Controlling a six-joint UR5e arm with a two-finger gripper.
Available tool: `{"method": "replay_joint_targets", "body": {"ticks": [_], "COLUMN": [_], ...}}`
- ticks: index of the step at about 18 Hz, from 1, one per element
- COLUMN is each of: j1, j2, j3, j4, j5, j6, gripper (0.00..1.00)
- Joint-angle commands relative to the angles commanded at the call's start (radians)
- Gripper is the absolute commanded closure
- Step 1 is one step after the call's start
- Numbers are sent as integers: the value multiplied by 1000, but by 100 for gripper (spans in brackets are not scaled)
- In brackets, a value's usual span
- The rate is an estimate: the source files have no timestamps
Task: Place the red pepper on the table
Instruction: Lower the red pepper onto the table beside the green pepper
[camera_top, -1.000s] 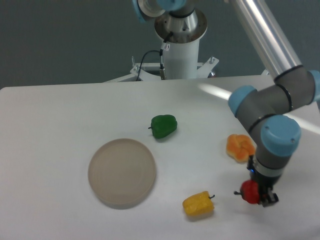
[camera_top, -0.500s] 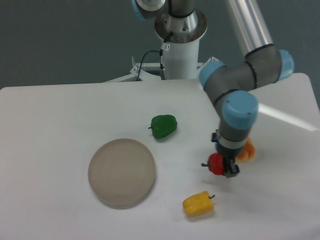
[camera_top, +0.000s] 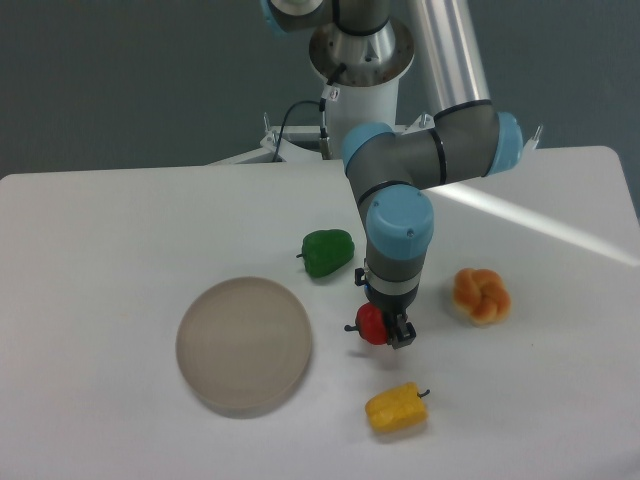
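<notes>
Pretty evenly lit shot, bright overall with a dark grey backdrop. The white bench (camera_top: 120, 240) shows a streak of glare running diagonally on the right side. Shadows under the plate (camera_top: 244, 345) and yellow pepper (camera_top: 396, 409) are soft and small. Focus is slightly mushy everywhere, with no obvious edge warping.

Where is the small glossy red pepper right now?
Held in the end effector, the small glossy red pepper sits centre-right, between the green pepper and yellow pepper.
</notes>
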Motion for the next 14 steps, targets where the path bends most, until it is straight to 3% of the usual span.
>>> {"method": "replay_joint_targets", "body": {"ticks": [4,14], "j1": [18,32], "j2": [-18,-28], "j3": [2,-2], "j4": [8,6], "j5": [-24,-43], "j6": [91,-1], "gripper": [42,42]}}
